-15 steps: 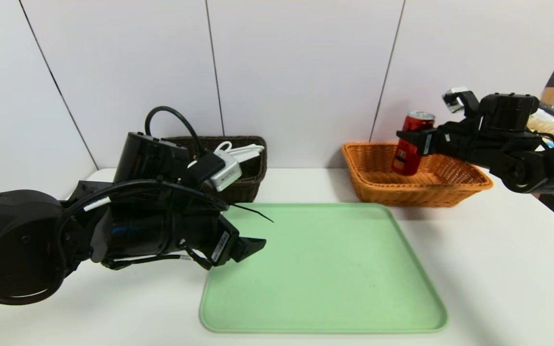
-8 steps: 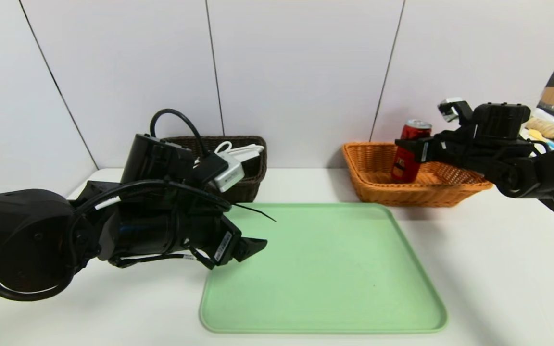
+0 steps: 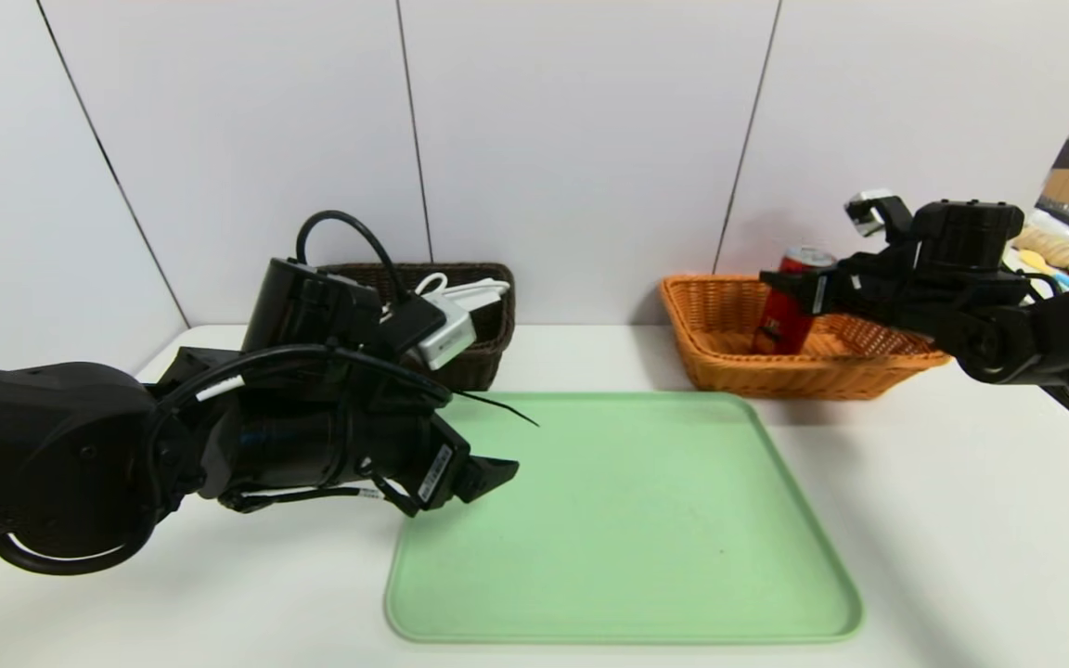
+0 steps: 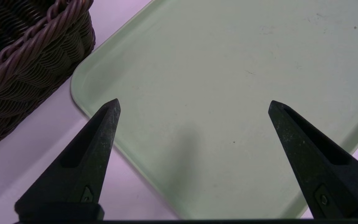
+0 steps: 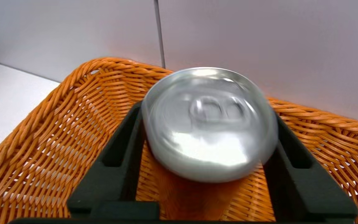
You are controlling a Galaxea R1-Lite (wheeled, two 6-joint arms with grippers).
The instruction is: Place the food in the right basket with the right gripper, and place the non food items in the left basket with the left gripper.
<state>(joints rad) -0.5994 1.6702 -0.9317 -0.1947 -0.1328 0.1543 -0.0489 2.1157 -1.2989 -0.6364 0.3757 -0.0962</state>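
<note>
- The right hand [image 3: 790, 292] is letting go of the red can [image 3: 787, 311], down inside the orange basket [image 3: 729, 362] at two o'clock — lower than a second ago.
- The left hand [image 3: 488, 475] hangs wide apart and empty over the green tray [image 3: 627, 520]; it has barely shifted.
- The power strip [image 3: 474, 295] already lies in the dark basket [image 3: 488, 357] at eleven o'clock — only the can's release seems left; I can't see the duck.

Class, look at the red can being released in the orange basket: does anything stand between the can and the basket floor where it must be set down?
Nothing visible does. The right end effector is releasing the can inside the orange basket, with only bare weave showing beneath it.
</note>
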